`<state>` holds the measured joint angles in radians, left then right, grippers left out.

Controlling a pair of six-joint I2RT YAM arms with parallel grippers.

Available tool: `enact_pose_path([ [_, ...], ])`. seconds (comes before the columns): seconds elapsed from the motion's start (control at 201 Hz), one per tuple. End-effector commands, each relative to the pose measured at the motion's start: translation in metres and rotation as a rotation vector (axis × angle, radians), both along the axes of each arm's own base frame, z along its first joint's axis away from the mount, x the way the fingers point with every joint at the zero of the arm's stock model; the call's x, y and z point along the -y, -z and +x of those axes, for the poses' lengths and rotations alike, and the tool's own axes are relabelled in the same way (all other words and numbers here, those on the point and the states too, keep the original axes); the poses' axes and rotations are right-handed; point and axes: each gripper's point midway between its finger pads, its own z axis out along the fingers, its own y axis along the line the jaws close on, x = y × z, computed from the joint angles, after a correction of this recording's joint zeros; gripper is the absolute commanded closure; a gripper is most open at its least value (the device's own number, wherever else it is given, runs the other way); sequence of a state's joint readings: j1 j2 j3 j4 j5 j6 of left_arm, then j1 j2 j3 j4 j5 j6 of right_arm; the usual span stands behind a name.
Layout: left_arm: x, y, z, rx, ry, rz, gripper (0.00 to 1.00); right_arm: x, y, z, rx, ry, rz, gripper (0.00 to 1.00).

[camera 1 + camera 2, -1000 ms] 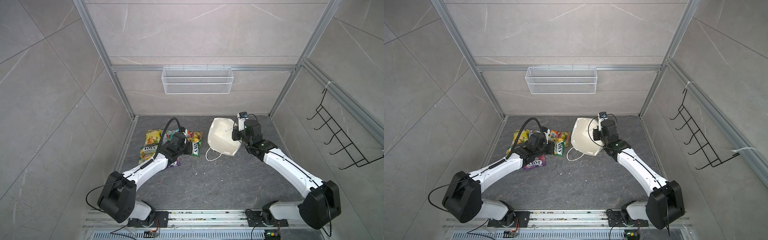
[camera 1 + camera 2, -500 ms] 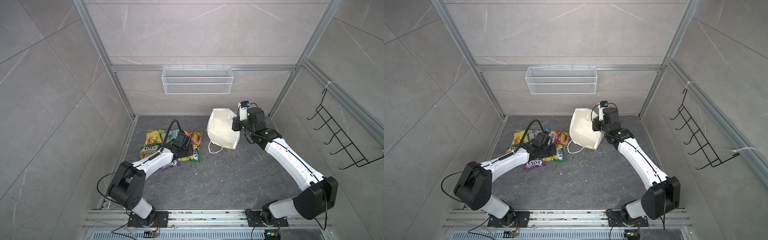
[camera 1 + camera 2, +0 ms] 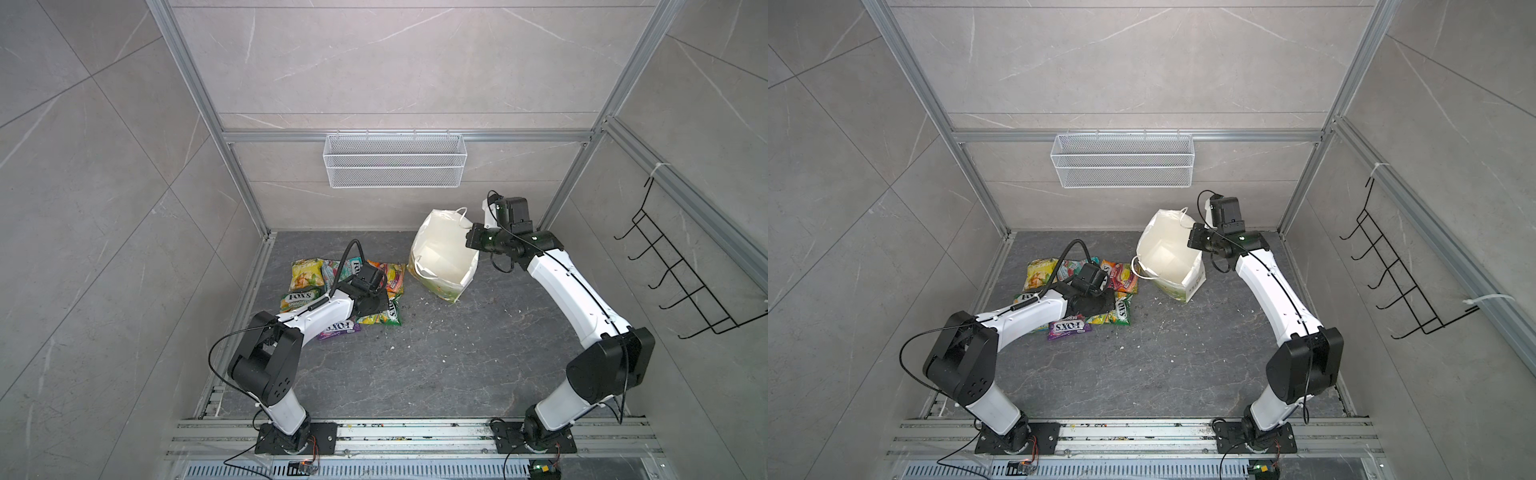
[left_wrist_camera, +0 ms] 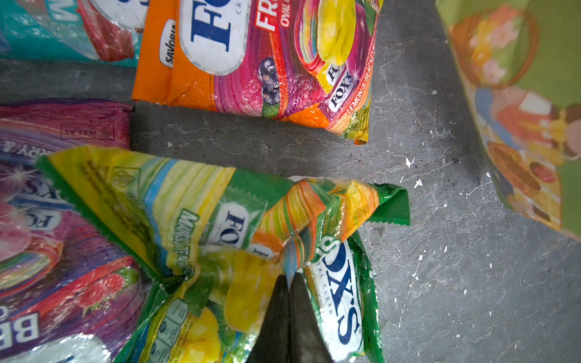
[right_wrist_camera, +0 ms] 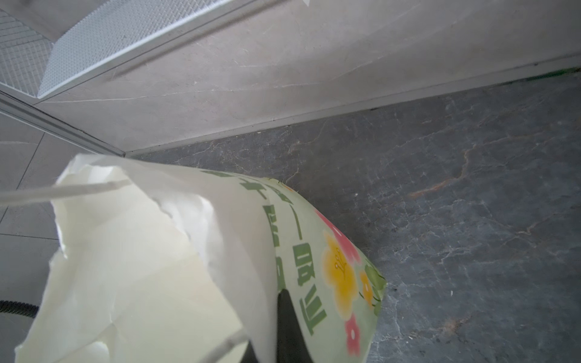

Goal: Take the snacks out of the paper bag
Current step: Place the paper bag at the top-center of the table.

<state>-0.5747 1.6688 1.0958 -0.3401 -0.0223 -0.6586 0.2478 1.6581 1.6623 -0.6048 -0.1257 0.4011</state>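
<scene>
Both arms work the far end of the dark tabletop [image 3: 436, 365]. The right tool [image 5: 278, 314] is clenched on the wall of the paper bag [image 3: 440, 257] near its rim, holding it tilted with its mouth toward the overhead cameras and one lower corner at or just above the tabletop. The left tool [image 4: 289, 279] is pinched shut on a crumpled fold of the green-yellow packet [image 4: 220, 220]. It sits low over the snacks [image 3: 306, 274], six of which lie clustered on the tabletop just beside the bag, some overlapping. The bag's inside looks bare in both top views, though its deepest fold is in shade, so a packet left behind cannot be ruled out. The likeliest trouble lies with the paper. The rim already shows a ragged edge in the right wrist view, and a thin wall gripped at one spot could tear further if the bag is swung or shaken, dropping it onto the pile. On the left, the grip takes only a twisted pinch of glossy film. If the arm pulls away without letting go, the packet would probably drag along, sliding over the purple packet [image 4: 47, 251] beneath it or nudging the orange packet [image 4: 251, 63] nearby. A slick fold could also slip free mid-lift and land back against the bag. Squeezing the film hard risks a split seam. With the bag's printed side hanging close to the left tool, a careless sweep by either arm could bring the two together.
</scene>
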Motion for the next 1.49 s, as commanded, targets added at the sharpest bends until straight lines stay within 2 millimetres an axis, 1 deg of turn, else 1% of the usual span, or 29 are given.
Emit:
enact_pose_path([
  [0.0,0.009,-0.017,0.009,0.035,0.006,-0.031,1.00,-0.003,0.005,-0.001,-0.068,-0.004,0.053,1.00],
  [0.065,0.010,-0.017,0.009,0.035,0.008,-0.032,1.00,0.001,0.012,0.003,-0.089,0.000,0.057,1.00],
  [0.124,0.009,-0.017,0.009,0.039,0.012,-0.029,1.00,0.002,0.017,0.005,-0.101,0.001,0.063,0.91],
  [0.234,0.008,-0.018,0.009,0.041,0.013,-0.022,1.00,0.005,0.024,0.009,-0.114,0.015,0.050,0.81],
  [0.358,0.007,-0.019,0.008,0.045,0.010,-0.017,1.00,0.011,0.024,0.011,-0.112,0.027,0.021,0.69],
  [0.403,0.005,-0.019,0.008,0.047,0.008,-0.013,1.00,0.011,0.023,0.011,-0.109,0.023,0.016,0.66],
  [0.488,0.004,-0.020,0.008,0.050,0.005,-0.009,1.00,0.013,0.018,0.012,-0.100,0.025,-0.008,0.59],
  [0.547,0.003,-0.019,0.008,0.048,0.000,-0.007,1.00,0.020,0.010,0.013,-0.087,0.050,-0.040,0.54],
  [0.617,0.002,-0.017,0.007,0.038,-0.003,0.000,1.00,0.030,-0.004,0.013,-0.056,0.075,-0.080,0.47],
  [0.727,0.002,-0.013,0.007,0.029,-0.014,0.002,1.00,0.040,-0.024,0.010,-0.003,0.100,-0.134,0.40],
  [0.737,0.001,-0.012,0.007,0.028,-0.016,0.003,1.00,0.041,-0.026,0.010,0.003,0.103,-0.136,0.39],
  [0.747,0.001,-0.012,0.007,0.027,-0.017,0.005,1.00,0.042,-0.027,0.009,0.007,0.108,-0.141,0.35],
  [0.771,0.001,-0.011,0.007,0.026,-0.020,0.006,1.00,0.045,-0.030,0.009,0.016,0.118,-0.147,0.33],
  [0.811,0.001,-0.009,0.007,0.025,-0.022,0.006,1.00,0.048,-0.036,0.007,0.037,0.131,-0.151,0.32],
  [0.886,0.002,-0.011,0.009,0.032,-0.021,0.000,0.79,0.050,-0.047,0.003,0.071,0.137,-0.147,0.32],
  [0.911,0.003,-0.012,0.009,0.034,-0.019,-0.002,0.75,0.050,-0.051,0.001,0.086,0.138,-0.143,0.32],
  [0.995,0.002,-0.018,0.010,0.051,-0.021,-0.004,0.65,0.053,-0.061,-0.004,0.128,0.151,-0.139,0.32],
  [1.035,0.002,-0.022,0.011,0.059,-0.016,-0.004,0.63,0.054,-0.065,-0.007,0.147,0.153,-0.139,0.32],
  [1.16,-0.004,-0.039,0.012,0.101,-0.017,0.016,0.63,0.060,-0.073,-0.016,0.178,0.162,-0.156,0.32],
  [1.219,-0.002,-0.048,0.013,0.122,0.000,0.014,0.64,0.060,-0.078,-0.022,0.208,0.151,-0.156,0.32],
  [1.274,0.001,-0.054,0.015,0.133,0.023,0.022,0.67,0.059,-0.081,-0.029,0.235,0.130,-0.157,0.33],
  [1.319,0.005,-0.054,0.017,0.141,0.048,0.039,0.70,0.057,-0.083,-0.035,0.263,0.114,-0.154,0.37],
  [1.364,0.008,-0.051,0.020,0.138,0.062,0.050,0.75,0.057,-0.079,-0.042,0.283,0.102,-0.152,0.39],
  [1.458,0.016,-0.041,0.026,0.130,0.095,0.053,0.89,0.056,-0.071,-0.053,0.324,0.089,-0.142,0.40],
  [1.483,0.019,-0.039,0.027,0.129,0.103,0.049,0.91,0.057,-0.069,-0.055,0.329,0.089,-0.142,0.40],
])
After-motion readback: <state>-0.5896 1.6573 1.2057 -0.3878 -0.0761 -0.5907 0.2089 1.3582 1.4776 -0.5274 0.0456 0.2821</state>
